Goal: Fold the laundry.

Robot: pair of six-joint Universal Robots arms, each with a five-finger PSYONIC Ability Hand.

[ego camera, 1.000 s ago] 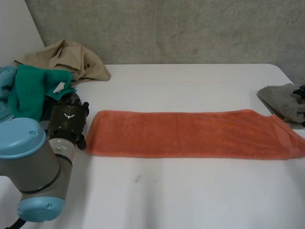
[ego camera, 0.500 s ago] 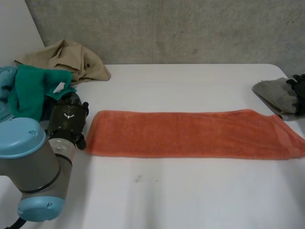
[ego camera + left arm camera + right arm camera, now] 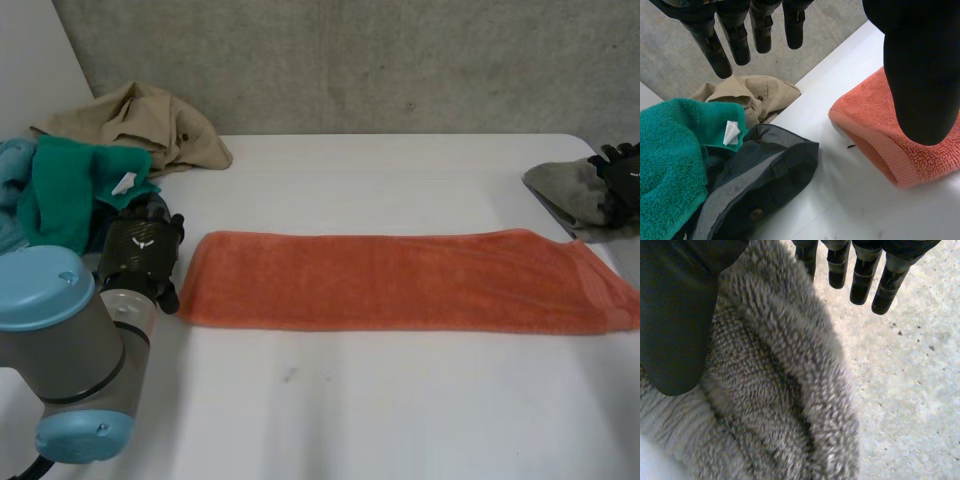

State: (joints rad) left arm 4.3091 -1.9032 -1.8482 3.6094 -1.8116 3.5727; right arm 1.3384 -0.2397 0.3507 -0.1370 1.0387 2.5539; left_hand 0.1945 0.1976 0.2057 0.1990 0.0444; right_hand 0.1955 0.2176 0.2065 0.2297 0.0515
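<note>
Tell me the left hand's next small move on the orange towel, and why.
Probably lower the left hand and pinch the orange towel's short end beside it. The hand is open with its thumb over that end, the towel lies flat, and the right hand is on the grey towel.

The grey fuzzy cloth (image 3: 560,188) runs off the head view's right edge, and the right hand (image 3: 618,172) covers its far part. The light-blue cloth (image 3: 12,200) is cut by the left edge. The green terry towel (image 3: 70,185) overlaps it and buries much of the dark grey buttoned garment (image 3: 760,170). The print on the towel's white tag (image 3: 731,132) is too small to read. The left hand (image 3: 142,250) shows its back, hiding what lies beneath. In the left wrist view its thumb blocks part of the orange terry towel (image 3: 865,125).
</note>
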